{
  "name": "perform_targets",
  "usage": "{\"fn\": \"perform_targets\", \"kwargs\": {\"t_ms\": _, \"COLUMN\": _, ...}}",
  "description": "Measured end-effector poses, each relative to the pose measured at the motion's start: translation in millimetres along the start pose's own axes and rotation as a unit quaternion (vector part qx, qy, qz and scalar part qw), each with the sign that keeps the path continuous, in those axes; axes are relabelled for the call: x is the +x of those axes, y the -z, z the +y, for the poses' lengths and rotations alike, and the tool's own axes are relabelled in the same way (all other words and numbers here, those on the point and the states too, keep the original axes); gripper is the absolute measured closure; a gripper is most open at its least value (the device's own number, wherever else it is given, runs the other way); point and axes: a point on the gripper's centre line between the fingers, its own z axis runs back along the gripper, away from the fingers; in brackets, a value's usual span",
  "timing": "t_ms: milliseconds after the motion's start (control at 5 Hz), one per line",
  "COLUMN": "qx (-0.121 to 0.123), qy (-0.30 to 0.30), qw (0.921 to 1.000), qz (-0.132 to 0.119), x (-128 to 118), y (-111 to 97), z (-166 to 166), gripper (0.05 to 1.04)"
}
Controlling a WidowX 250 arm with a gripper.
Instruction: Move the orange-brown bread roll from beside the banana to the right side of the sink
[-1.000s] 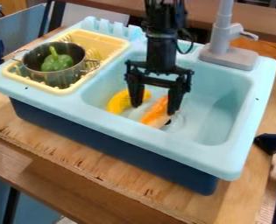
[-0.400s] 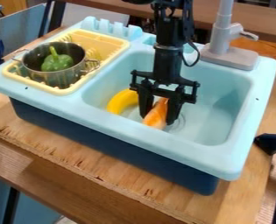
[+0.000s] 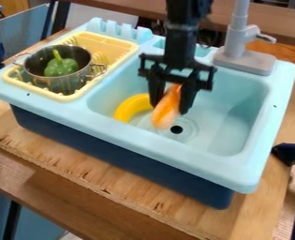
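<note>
Over the light blue sink basin (image 3: 231,112), the black gripper (image 3: 169,105) hangs down, shut on an orange, pale-marked object (image 3: 165,111). The object is held by its upper part between the two fingers, slanting down and to the left, and appears raised off the basin floor. Just left of it in the basin lies a yellow banana-like object (image 3: 132,107). A green bell pepper (image 3: 61,66) sits inside a metal pot (image 3: 63,83), which stands in the yellow dish rack (image 3: 122,46) at the left.
A grey faucet (image 3: 245,60) stands on the sink's back right rim. The dark drain hole (image 3: 176,129) lies below the gripper. The sink rests on a wooden tabletop (image 3: 112,180), and a dark blue object (image 3: 289,153) is at the right edge.
The gripper first came down and narrowed around the orange object, then rose with it. The drain hole, earlier partly covered, is now exposed.
</note>
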Motion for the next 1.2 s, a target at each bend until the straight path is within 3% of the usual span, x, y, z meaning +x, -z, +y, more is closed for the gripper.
{"fn": "perform_targets", "kwargs": {"t_ms": 200, "qx": -0.034, "qy": 0.010, "qw": 0.9987, "qz": -0.037, "x": 3, "y": -15, "z": -13, "gripper": 0.478}}
{"fn": "perform_targets", "kwargs": {"t_ms": 400, "qx": -0.053, "qy": 0.028, "qw": 0.9976, "qz": -0.033, "x": -1, "y": -15, "z": -28, "gripper": 0.478}}
{"fn": "perform_targets", "kwargs": {"t_ms": 800, "qx": -0.082, "qy": 0.022, "qw": 0.9964, "qz": 0.007, "x": -2, "y": 15, "z": -51, "gripper": 0.478}}
{"fn": "perform_targets", "kwargs": {"t_ms": 1200, "qx": -0.037, "qy": 0.051, "qw": 0.9973, "qz": 0.037, "x": -4, "y": 34, "z": -57, "gripper": 0.478}}
